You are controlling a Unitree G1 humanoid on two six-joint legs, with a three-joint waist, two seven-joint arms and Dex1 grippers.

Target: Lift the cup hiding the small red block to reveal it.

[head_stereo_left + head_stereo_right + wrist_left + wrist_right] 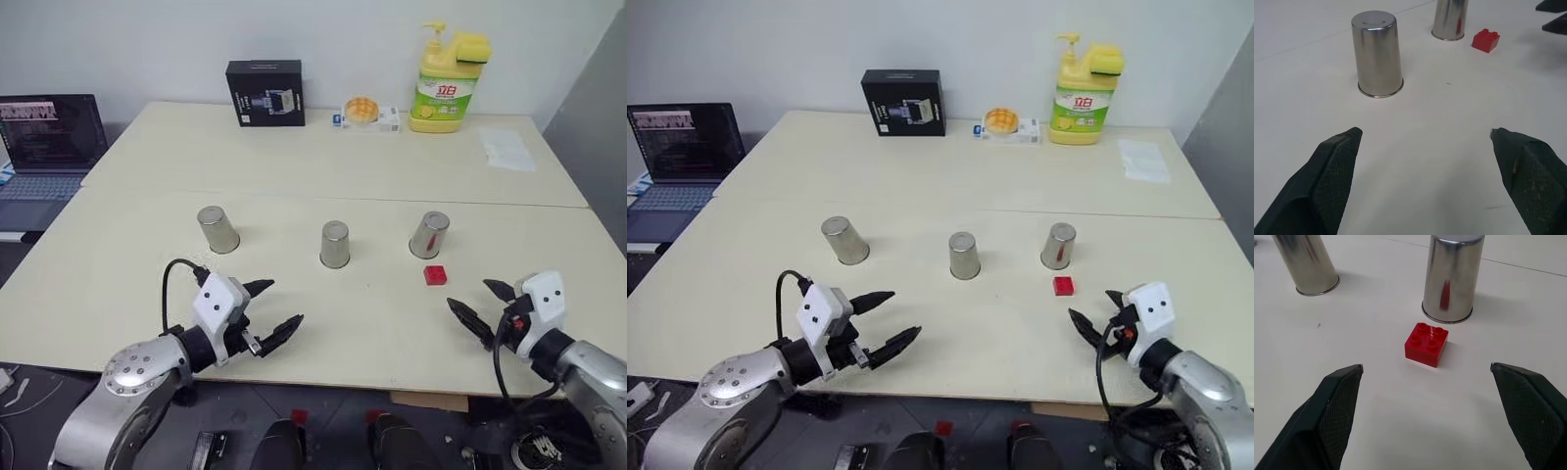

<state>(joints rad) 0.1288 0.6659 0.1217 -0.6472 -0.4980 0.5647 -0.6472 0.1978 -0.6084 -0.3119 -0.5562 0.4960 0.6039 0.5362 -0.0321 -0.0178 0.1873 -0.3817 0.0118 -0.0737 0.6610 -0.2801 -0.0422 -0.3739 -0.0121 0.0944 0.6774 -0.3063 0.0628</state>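
Three alike steel cups stand upside down in a row on the cream table: left cup (217, 229), middle cup (334, 244), right cup (429, 235). The small red block (435, 275) lies uncovered on the table just in front of the right cup (1452, 279), studs up (1426, 343). My right gripper (468, 294) hovers open near the front edge, a short way right of the block. My left gripper (284, 303) is open too, in front of the gap between the left and middle cups, pointing toward the middle cup (1377, 54). Neither gripper touches anything.
At the back of the table stand a black box (265, 93), a small white packet with an orange disc (364, 113) and a yellow detergent bottle (446, 83). A paper sheet (507, 149) lies back right. An open laptop (49, 137) sits off the left side.
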